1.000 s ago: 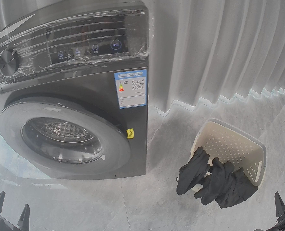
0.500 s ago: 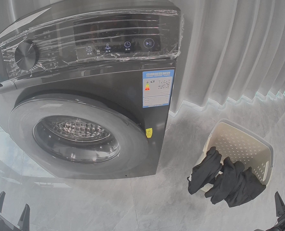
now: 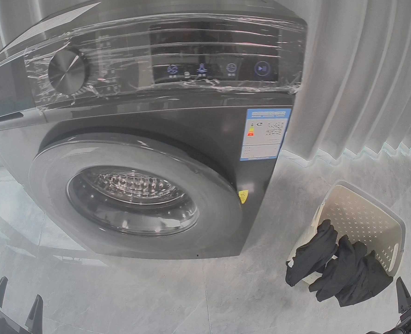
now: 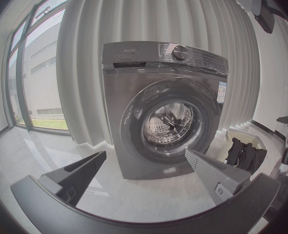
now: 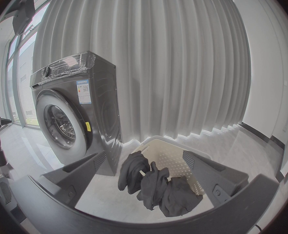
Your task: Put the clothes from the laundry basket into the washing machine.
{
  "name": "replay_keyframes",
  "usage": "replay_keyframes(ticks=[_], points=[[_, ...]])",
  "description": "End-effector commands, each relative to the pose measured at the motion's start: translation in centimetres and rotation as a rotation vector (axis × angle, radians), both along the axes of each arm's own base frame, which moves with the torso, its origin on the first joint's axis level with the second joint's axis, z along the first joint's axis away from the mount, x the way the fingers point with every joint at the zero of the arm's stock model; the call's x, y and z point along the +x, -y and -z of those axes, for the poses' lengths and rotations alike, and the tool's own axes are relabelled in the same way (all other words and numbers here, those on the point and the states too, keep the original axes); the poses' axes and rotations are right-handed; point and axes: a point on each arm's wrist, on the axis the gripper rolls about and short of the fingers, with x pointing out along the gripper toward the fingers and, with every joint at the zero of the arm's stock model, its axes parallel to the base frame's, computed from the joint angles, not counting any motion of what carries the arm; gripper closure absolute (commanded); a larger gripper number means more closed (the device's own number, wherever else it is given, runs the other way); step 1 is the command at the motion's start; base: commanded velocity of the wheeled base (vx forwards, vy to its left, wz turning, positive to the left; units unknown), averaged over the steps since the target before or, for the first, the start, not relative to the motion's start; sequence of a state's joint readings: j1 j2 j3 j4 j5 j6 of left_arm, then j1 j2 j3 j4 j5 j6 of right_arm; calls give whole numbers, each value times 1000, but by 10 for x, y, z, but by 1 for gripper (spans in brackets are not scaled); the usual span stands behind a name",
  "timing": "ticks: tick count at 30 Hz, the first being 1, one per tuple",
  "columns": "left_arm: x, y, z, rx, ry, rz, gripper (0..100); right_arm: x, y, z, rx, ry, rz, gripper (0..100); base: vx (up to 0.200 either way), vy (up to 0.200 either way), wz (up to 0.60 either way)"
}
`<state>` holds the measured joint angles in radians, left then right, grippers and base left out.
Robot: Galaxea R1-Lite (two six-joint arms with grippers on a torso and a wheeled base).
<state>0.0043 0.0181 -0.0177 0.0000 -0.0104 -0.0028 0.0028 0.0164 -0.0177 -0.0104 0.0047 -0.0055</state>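
On the floor [image 3: 145, 293] right of the washing machine [image 3: 168, 117], the black clothes [image 3: 349, 270] are hanging over the rim of the laundry basket [image 3: 397, 237]. The left gripper [image 4: 145, 153] and right gripper [image 5: 144, 155] are hovering apart from them, fingers spread, empty.

Grey washing machine [image 3: 168, 121], black clothes [image 3: 349, 274], cream laundry basket [image 3: 367, 216]

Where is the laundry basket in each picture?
Head view: the laundry basket is at the lower right, on the floor to the right of the washing machine.
Left wrist view: the laundry basket is on the floor beside the washing machine.
Right wrist view: the laundry basket is close, beside the washing machine.
Shared landmark: the black clothes draped over its near rim.
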Motion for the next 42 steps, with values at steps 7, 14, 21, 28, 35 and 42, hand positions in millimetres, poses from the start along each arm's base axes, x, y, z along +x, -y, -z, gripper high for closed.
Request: replay_keyframes(ticks=[7,14,21,28,35,42], points=[[0,0,5,-5,2,2,0,1,0,5,-1,-15,0,0,0,86,0],[0,0,5,-2,0,0,0,1,0,5,-1,-15,0,0,0,200,0],[0,0,5,0,0,0,0,1,0,5,-1,-15,0,0,0,143,0],[0,0,5,-3,0,0,0,1,0,5,-1,-15,0,0,0,86,0],[0,0,5,1,0,0,0,1,0,5,-1,-13,-2,0,0,171,0],[0,0,5,1,0,0,0,1,0,5,-1,-13,-3,0,0,0,0]])
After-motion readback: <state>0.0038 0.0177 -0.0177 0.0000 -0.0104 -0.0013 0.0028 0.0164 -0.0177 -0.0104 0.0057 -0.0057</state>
